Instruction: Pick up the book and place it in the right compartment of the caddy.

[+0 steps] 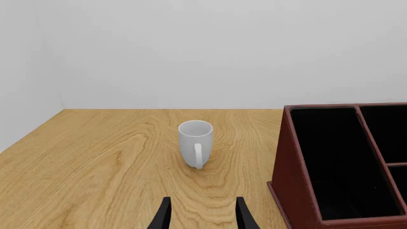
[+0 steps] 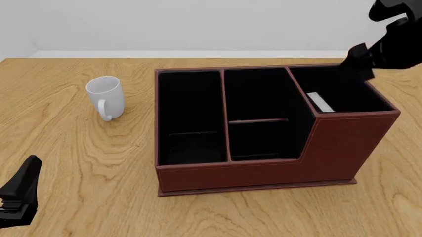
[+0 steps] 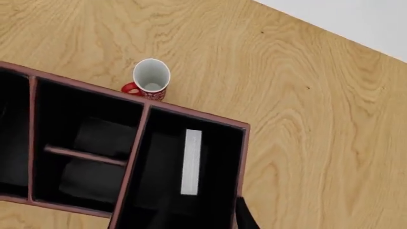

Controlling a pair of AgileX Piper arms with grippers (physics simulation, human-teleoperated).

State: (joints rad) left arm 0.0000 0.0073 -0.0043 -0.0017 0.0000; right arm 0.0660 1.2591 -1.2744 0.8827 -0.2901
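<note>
The reddish-brown caddy [image 2: 231,175] stands mid-table, and its left end shows in the left wrist view [image 1: 292,181]. The book [image 2: 321,102] sits inside the tall right compartment [image 2: 353,138]. Only its white page edges [image 3: 190,162] stand out against the black lining. My right gripper [image 2: 359,61] hovers open above the back of that compartment, apart from the book, with one fingertip [image 3: 245,217] visible over the compartment rim [image 3: 245,157]. My left gripper [image 2: 20,197] rests low at the near left, open and empty [image 1: 203,217].
A white mug [image 2: 107,96] stands left of the caddy, straight ahead of the left gripper [image 1: 194,143]. A red mug [image 3: 150,78] stands against the caddy's outer wall [image 3: 89,86] in the right wrist view. The left and middle sections hold nothing.
</note>
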